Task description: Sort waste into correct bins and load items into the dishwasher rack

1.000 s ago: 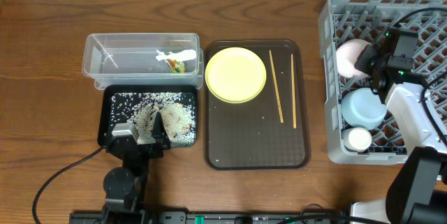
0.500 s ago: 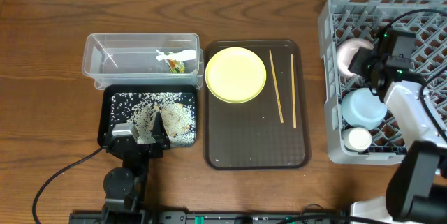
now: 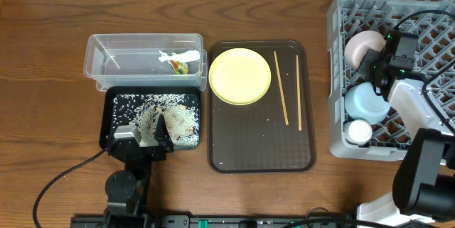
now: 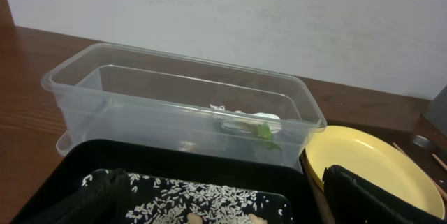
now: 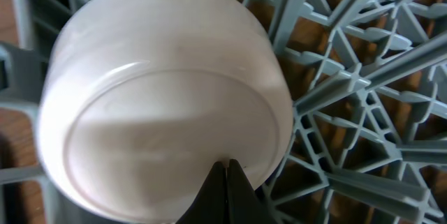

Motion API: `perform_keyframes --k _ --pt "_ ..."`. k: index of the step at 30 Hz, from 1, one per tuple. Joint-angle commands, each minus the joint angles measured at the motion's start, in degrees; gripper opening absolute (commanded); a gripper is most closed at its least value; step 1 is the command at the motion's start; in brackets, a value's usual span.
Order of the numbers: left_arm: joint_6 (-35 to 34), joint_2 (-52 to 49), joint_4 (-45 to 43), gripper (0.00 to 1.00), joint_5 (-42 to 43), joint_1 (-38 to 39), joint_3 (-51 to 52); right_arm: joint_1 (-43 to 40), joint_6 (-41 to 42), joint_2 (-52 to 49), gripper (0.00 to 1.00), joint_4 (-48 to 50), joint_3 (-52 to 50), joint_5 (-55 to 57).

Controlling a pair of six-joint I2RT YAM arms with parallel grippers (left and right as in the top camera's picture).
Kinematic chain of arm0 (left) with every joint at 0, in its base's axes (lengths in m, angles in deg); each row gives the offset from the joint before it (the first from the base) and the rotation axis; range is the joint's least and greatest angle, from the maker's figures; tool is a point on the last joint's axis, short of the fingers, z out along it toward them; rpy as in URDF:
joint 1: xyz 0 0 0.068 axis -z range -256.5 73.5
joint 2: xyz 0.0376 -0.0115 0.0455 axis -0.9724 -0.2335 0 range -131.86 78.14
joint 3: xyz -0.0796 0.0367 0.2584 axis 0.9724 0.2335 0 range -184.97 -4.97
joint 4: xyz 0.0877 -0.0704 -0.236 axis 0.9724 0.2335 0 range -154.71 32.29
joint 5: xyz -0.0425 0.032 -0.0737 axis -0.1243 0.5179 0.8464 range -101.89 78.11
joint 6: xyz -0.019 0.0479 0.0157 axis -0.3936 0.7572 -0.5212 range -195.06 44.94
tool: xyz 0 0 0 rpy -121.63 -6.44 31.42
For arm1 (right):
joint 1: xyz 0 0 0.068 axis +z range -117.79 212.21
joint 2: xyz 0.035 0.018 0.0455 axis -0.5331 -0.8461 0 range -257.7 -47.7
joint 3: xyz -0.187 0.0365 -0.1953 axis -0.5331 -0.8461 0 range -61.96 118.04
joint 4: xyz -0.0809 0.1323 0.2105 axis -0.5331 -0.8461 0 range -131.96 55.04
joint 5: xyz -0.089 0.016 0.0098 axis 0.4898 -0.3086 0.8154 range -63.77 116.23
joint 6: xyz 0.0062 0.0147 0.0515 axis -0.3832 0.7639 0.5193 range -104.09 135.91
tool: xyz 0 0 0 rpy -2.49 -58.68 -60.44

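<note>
The white-pinkish bowl (image 3: pixel 360 46) stands on edge in the grey dishwasher rack (image 3: pixel 426 15); its underside fills the right wrist view (image 5: pixel 160 105). My right gripper (image 3: pixel 379 63) (image 5: pixel 227 165) is shut, its tips against that underside. The light-blue bowl (image 3: pixel 365 101) and white cup (image 3: pixel 357 131) sit in the rack's left column. The yellow plate (image 3: pixel 240 76) and two chopsticks (image 3: pixel 281 97) lie on the brown tray (image 3: pixel 256 146). My left gripper (image 3: pixel 151 134) (image 4: pixel 230 206) is open over the black tray (image 3: pixel 114 107) of rice (image 4: pixel 202 196). The wrapper (image 3: pixel 179 62) (image 4: pixel 258 128) lies in the clear tub (image 3: pixel 128 61).
The tub (image 4: pixel 84 84) stands just behind the black tray, and the plate's rim (image 4: pixel 363 154) is close to the left gripper's right finger. A black cable (image 3: pixel 64 178) runs across the front left of the wooden table.
The white-pinkish bowl has moved towards the rack's back. The right gripper moved down. The rack shifted slightly back. The left arm has not moved.
</note>
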Motion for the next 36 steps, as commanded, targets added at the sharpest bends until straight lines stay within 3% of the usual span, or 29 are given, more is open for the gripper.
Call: perform_keyframes --k 1,10,18,24,28,30,33,36 --pt "0.96 0.37 1.49 0.9 -0.46 -0.28 1.49 -1.27 -0.52 4.72 0.01 -0.44 0.37 -3.54" --pt "0.96 0.37 1.49 0.9 -0.46 -0.28 1.49 -1.11 3.69 10.05 0.01 -11.41 0.37 -6.08" --pt "0.96 0.37 1.51 0.9 -0.46 -0.28 1.49 0.48 3.67 10.23 0.03 -18.71 0.37 -23.85" --pt "0.96 0.37 1.49 0.9 -0.46 -0.28 1.49 4.72 3.37 10.25 0.01 -26.01 0.37 -20.63" --pt "0.96 0.37 1.49 0.9 -0.44 -0.28 1.49 7.56 -8.35 11.26 0.08 -25.75 0.37 -35.36" --pt "0.98 0.37 1.51 0.9 -0.46 -0.28 1.49 10.21 -9.35 11.87 0.14 -26.21 0.37 -39.58" --pt "0.96 0.37 1.51 0.9 -0.46 -0.28 1.49 15.65 -9.31 11.91 0.32 -28.39 0.37 -37.48" --pt "0.98 0.37 1.51 0.9 -0.46 -0.28 1.49 21.31 -9.25 11.8 0.36 -30.29 0.37 -29.79"
